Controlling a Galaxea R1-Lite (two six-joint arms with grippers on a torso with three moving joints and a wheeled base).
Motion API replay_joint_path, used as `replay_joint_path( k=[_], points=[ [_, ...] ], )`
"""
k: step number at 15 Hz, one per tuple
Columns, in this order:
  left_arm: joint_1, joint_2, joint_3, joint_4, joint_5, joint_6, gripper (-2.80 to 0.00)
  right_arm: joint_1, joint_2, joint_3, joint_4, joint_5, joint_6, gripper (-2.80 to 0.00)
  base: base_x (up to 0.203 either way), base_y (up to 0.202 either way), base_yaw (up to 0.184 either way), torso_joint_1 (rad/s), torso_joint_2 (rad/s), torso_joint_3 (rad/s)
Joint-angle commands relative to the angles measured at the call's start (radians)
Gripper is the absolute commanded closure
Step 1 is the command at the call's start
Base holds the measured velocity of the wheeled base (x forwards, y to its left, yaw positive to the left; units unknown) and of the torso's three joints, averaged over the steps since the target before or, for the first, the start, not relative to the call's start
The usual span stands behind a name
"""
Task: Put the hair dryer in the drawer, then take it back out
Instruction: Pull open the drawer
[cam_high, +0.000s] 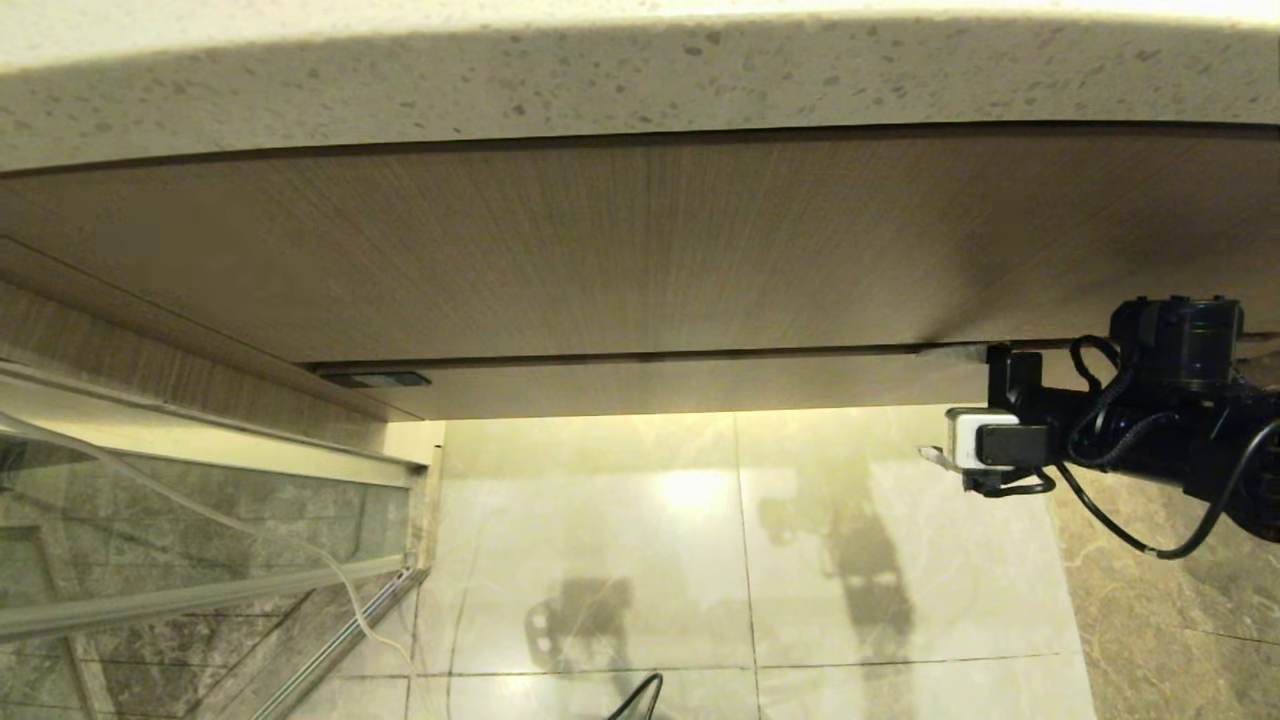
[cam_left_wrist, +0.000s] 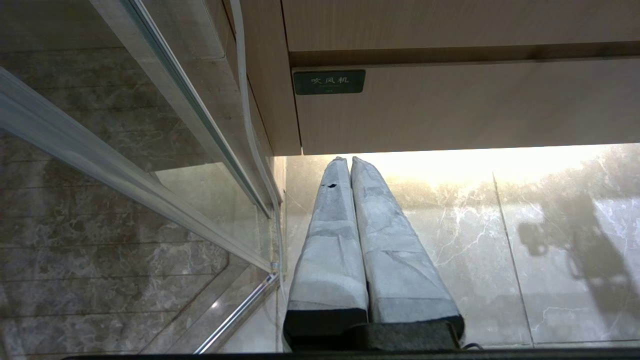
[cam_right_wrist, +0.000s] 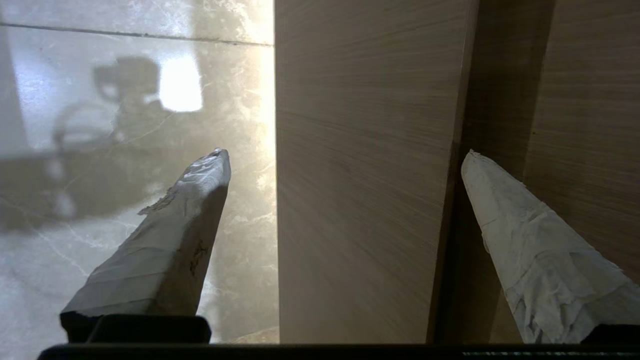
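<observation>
Head view: you are looking under a speckled countertop (cam_high: 640, 80) at the closed vanity front, with tiled floor (cam_high: 600, 520) below.
Drawer: the drawer (cam_high: 680, 385) is the low strip under the taller wood-grain panel (cam_high: 640, 250); its long axis runs across the view and it looks fully shut.
Hair dryer: you cannot see it in any view; whether it sits inside the drawer cannot be told.
Working arm: your right gripper (cam_high: 945, 402) is up against the drawer's right end, well away from the dark label plate (cam_high: 375, 379) at the left end.

Left wrist view: your left gripper (cam_left_wrist: 346, 161) has its wrapped fingers pressed together, holding nothing, hanging over the floor below the drawer's left end, beside a glass partition (cam_left_wrist: 100, 200).
Nearer arm: the right; treat the left as parked.

Right wrist view: the drawer front (cam_right_wrist: 360, 200) fills the space between the fingers (cam_right_wrist: 165, 250) of the right gripper (cam_right_wrist: 345, 154).
Jaw state: spread wide, gripping nothing; neither finger appears to touch wood.
Key relation: one finger lies on the floor side of the front, the other by the dark seam under the taller panel, so the jaws straddle the front across its short height.
Next move, as a judgement: you need to close on that front and pull towards yourself, square to its long axis.
</observation>
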Motion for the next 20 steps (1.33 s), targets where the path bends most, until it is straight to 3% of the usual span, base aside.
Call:
replay_joint_path(
  k=[1, 20],
  points=[
    [0.000, 0.000, 0.040, -0.001, 0.000, -0.001, 0.00, -0.001, 0.025, -0.012, -0.038, 0.002, 0.000, -2.80, 0.000, 0.000, 0.000, 0.000, 0.00, 0.000],
    [0.000, 0.000, 0.040, -0.001, 0.000, -0.001, 0.00, -0.004, 0.136, -0.009, -0.208, 0.010, -0.002, -2.80, 0.000, 0.000, 0.000, 0.000, 0.00, 0.000]
  ],
)
